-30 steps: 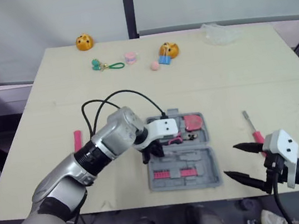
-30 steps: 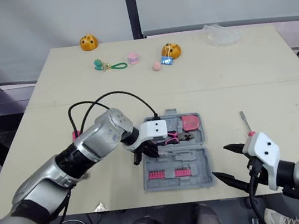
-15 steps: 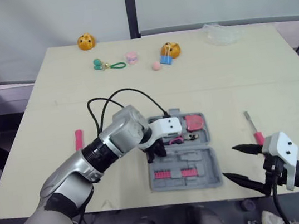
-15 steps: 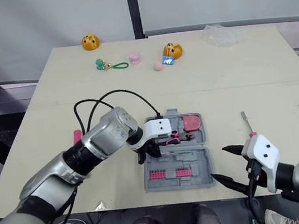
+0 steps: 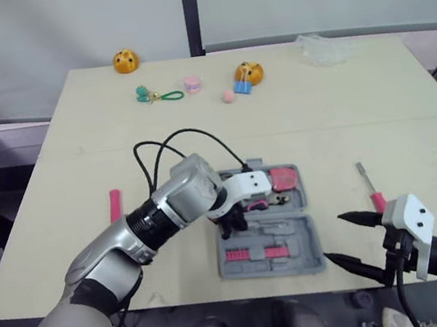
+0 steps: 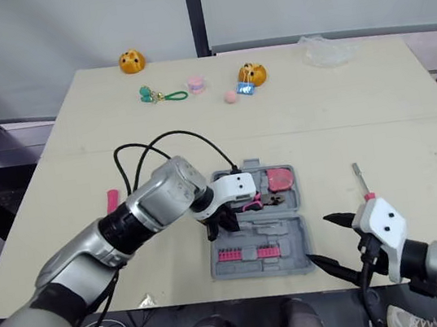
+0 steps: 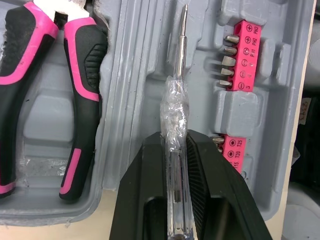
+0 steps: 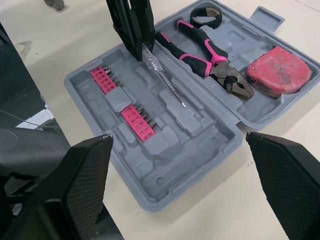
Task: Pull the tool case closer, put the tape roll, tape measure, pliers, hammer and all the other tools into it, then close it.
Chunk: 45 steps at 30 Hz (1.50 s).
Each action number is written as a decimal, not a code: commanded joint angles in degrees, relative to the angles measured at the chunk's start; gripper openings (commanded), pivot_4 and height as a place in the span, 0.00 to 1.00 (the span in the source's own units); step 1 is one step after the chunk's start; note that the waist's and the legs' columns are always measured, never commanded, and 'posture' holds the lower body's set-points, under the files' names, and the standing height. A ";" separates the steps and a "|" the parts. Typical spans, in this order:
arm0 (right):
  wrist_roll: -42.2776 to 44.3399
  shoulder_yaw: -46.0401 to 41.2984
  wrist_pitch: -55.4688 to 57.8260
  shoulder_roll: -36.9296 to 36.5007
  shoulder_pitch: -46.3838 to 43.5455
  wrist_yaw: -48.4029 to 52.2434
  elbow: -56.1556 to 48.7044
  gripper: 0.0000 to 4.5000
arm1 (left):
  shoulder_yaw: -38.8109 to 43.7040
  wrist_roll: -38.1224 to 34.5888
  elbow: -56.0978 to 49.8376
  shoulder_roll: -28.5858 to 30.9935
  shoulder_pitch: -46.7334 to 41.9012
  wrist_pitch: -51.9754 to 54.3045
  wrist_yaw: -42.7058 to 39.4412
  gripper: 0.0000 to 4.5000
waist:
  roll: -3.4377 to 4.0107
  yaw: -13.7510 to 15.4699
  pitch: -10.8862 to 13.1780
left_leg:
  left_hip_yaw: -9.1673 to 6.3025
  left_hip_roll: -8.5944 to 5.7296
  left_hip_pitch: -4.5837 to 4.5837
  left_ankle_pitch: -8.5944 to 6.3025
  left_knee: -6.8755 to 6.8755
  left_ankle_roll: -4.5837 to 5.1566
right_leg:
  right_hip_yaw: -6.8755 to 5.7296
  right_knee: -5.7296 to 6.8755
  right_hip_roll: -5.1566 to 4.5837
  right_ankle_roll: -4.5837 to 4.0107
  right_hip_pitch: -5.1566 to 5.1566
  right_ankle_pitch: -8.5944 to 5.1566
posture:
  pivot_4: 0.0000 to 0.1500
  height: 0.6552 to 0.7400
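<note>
The grey tool case [image 5: 300,225] lies open near the table's front edge. In it are pink-and-black pliers [image 7: 82,75], a red tape measure [image 5: 283,178] and pink bit holders [image 8: 136,120]. My left gripper [image 5: 229,226] hangs over the case's left part, shut on a small clear-handled screwdriver [image 7: 175,107]. The screwdriver's tip points down into the tray beside the pliers. My right gripper [image 5: 333,238] is open and empty at the front edge, right of the case. A pink-handled screwdriver [image 5: 369,184] lies on the table to the right. A pink stick-like tool [image 5: 114,204] lies to the left.
A black cable [image 5: 174,141] loops from my left wrist over the table behind the case. Along the far side sit two orange toys [image 5: 124,61] [image 5: 247,72], a green keychain [image 5: 155,97], a small pink item [image 5: 192,83] and a clear plastic bag [image 5: 325,47].
My left gripper has moved slightly right over the case, still holding the clear screwdriver. The right gripper has stayed almost where it was, open.
</note>
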 commanded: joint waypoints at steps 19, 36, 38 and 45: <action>-1.23 1.24 -2.04 1.90 -1.23 -2.28 -0.59 1.00 | -1.18 -0.84 1.99 -0.98 -3.09 -1.62 3.20 0.01 | 0.00 0.05 0.00 | 0.01 -0.01 0.00 0.00 0.00 0.00 | 0.00 0.00 0.00 0.00 0.00 0.00 | 1.00 1.00; -1.38 1.05 -2.57 2.03 -0.66 -2.05 -0.13 1.00 | -2.86 -0.68 1.53 -2.00 -1.34 -2.63 5.32 0.01 | 0.01 0.02 0.00 | 0.02 0.00 0.01 0.00 0.00 0.00 | 0.01 0.01 0.01 0.00 0.00 0.00 | 1.00 1.00; -1.42 1.06 -2.62 1.94 -0.76 -1.95 -0.02 1.00 | -3.25 -0.50 1.62 -2.21 -1.14 -3.04 5.55 0.01 | 0.01 0.01 0.00 | 0.02 0.00 0.01 0.00 0.00 0.00 | 0.01 0.01 0.01 0.00 -0.01 0.00 | 1.00 1.00; -1.39 0.93 -2.65 1.85 -0.35 -1.74 -0.22 1.00 | -3.61 -0.78 0.05 -2.52 -0.23 -2.79 5.74 0.01 | 0.01 0.04 -0.01 | 0.02 0.00 0.01 0.00 0.00 0.00 | 0.01 0.01 0.00 0.00 0.00 0.00 | 1.00 1.00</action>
